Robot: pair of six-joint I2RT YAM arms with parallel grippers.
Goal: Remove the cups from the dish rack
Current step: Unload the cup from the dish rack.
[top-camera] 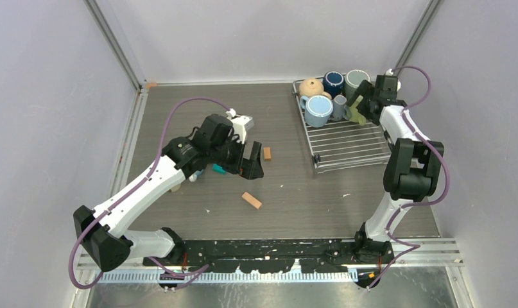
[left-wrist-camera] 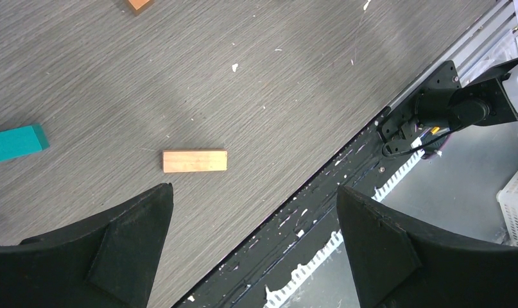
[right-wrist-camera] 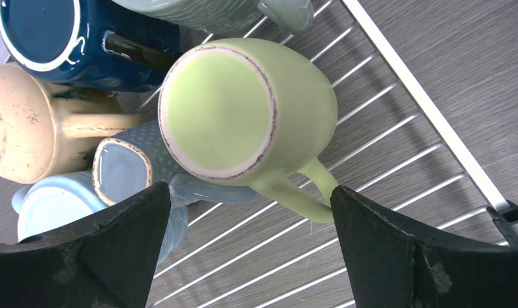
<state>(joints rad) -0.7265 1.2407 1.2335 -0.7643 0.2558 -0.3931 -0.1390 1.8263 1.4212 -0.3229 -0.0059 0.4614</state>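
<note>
One cup first — R gripper (right-wrist-camera: 248, 191), jaws apart & empty, over lime cup (right-wrist-camera: 243, 109) by dish rack (right-wrist-camera: 397, 128) far edge: straddle body, not handle (right-wrist-camera: 301, 192).

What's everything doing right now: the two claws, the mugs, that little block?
left gripper, open, empty, above the table.
right gripper, open, empty, over the lime green mug.
lime green mug, upside down in the dish rack.
navy mug, upside down in the rack.
tan mug, in the rack.
light blue mug, in the rack.
orange block, flat on the table.
</note>
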